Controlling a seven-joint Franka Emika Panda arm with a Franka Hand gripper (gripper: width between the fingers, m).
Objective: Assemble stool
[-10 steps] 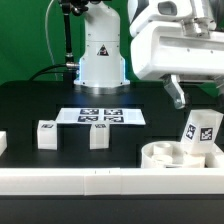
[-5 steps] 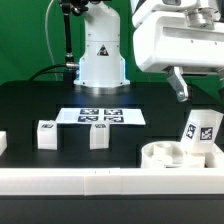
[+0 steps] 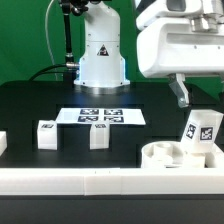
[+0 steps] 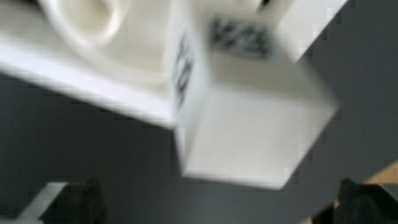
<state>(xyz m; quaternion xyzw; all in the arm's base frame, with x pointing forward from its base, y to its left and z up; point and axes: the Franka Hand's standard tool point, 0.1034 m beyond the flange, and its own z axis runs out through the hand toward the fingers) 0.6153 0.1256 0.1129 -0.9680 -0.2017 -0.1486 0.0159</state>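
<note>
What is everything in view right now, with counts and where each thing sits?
Seat: one, white, exterior view's lower right, behind the border rail.
Upright legs: two, white with black-and-white tags, in front of the marker board.
Tilted leg: one, white, tagged, standing in the seat.
White piece: one, cut off at the exterior view's left edge; unidentifiable.
Marker board: one, white, mid-table.
Border rail: one, white, along the front.
Table: one, black.
Robot base: one, white, at the back.
Gripper: one, dark fingers, open, above the seat.
</note>
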